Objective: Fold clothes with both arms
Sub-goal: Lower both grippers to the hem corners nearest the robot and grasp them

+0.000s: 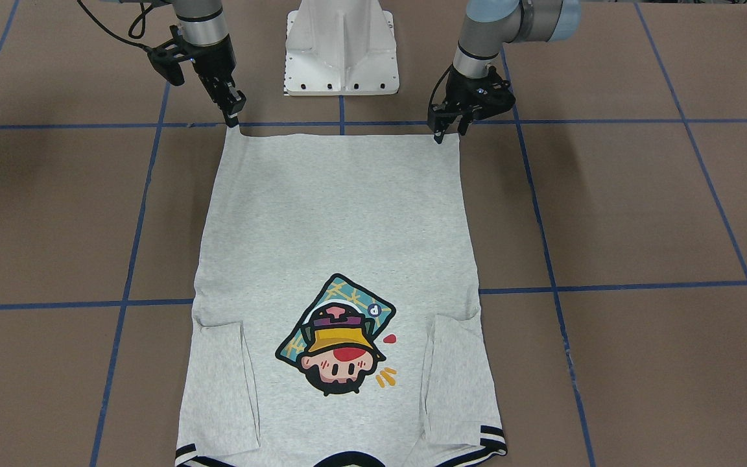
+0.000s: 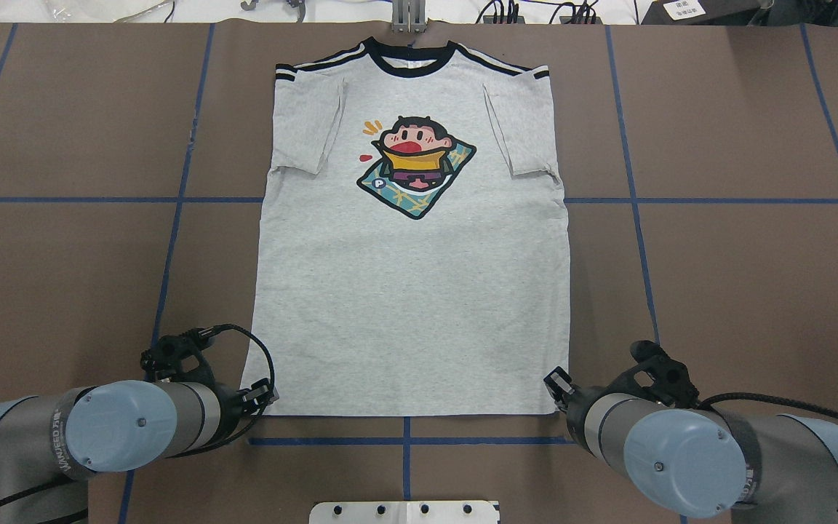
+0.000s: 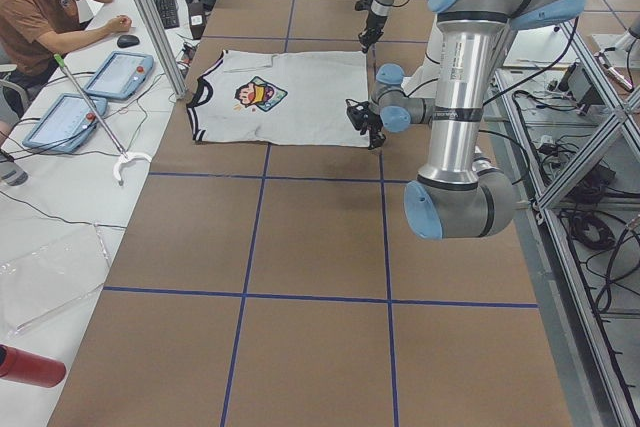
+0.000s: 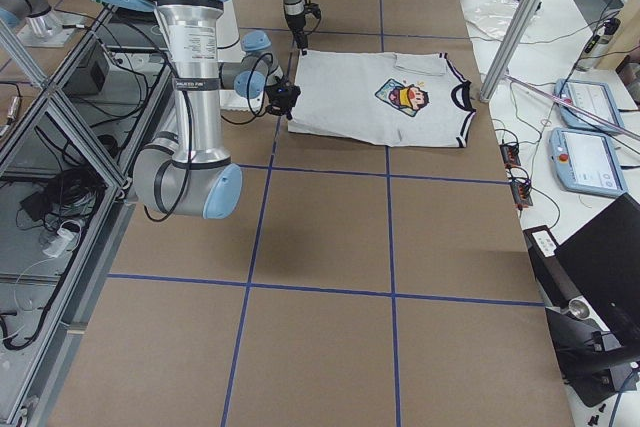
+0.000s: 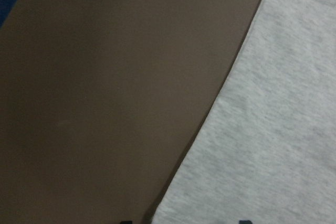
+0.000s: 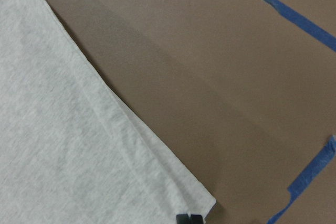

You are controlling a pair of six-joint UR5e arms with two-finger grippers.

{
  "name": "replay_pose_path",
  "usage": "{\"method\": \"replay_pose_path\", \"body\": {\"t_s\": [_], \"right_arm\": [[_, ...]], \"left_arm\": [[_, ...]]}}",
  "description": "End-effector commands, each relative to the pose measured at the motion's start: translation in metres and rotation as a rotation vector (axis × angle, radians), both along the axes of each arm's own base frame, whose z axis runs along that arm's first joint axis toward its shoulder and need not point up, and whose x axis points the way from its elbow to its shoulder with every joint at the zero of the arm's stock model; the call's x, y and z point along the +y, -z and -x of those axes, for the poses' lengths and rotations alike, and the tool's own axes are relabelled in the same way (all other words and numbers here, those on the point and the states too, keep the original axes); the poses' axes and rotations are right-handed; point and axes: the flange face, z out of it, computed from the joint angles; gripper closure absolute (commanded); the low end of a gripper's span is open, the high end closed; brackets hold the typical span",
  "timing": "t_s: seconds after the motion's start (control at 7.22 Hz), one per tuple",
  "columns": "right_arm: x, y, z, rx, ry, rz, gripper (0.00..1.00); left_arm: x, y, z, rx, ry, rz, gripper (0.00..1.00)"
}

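Two pincers at the T-shirt (image 2: pixel 412 291) hem corners. The shirt lies flat mid-counter (image 2: pixel 739 291), collar at the far edge. Left pincer (image 1: pixel 449 131): jaws apart, corner between the tips. Right pincer (image 1: pixel 233 117): one tip barely shows in its wrist view, so I cannot tell its grip.

- T-shirt (image 2: pixel 412 291), chest print (image 2: pixel 416 164): white disc (image 2: pixel 379 184) at the print's lower-left corner carries a single letter "P"; it reads upside down in the front-facing view.
- Left arm (image 2: pixel 121 426): grey band (image 2: pixel 62 437) with printed lettering, too blurred to read.
- White label (image 2: pixel 684 9) beyond the tabletop, up and right of the T-shirt: characters too small to read.
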Motion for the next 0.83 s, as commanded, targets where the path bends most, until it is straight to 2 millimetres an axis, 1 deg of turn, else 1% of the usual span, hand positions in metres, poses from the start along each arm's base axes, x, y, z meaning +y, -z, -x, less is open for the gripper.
{"method": "replay_pose_path", "body": {"t_s": [0.0,0.14,0.28,0.42,0.55,0.69], "right_arm": [[0.000,0.002,0.001,-0.003,0.000,0.000,1.00],[0.000,0.002,0.001,-0.005,0.000,-0.001,1.00],[0.001,0.002,0.001,-0.005,0.000,0.000,1.00],[0.000,0.002,0.001,-0.005,-0.001,0.000,1.00],[0.000,0.001,0.001,-0.002,-0.001,0.001,1.00],[-0.002,0.006,-0.002,-0.013,-0.004,0.000,1.00]], "left_arm": [[0.001,0.003,0.002,0.005,0.000,0.001,1.00],[0.002,0.014,0.009,0.019,0.000,-0.002,1.00],[0.004,0.020,0.016,-0.020,-0.003,0.007,1.00],[0.007,0.033,0.023,0.004,-0.007,0.004,1.00],[0.009,0.034,0.023,0.004,-0.010,0.004,1.00],[0.011,0.053,0.035,0.046,-0.010,-0.005,1.00]]}}
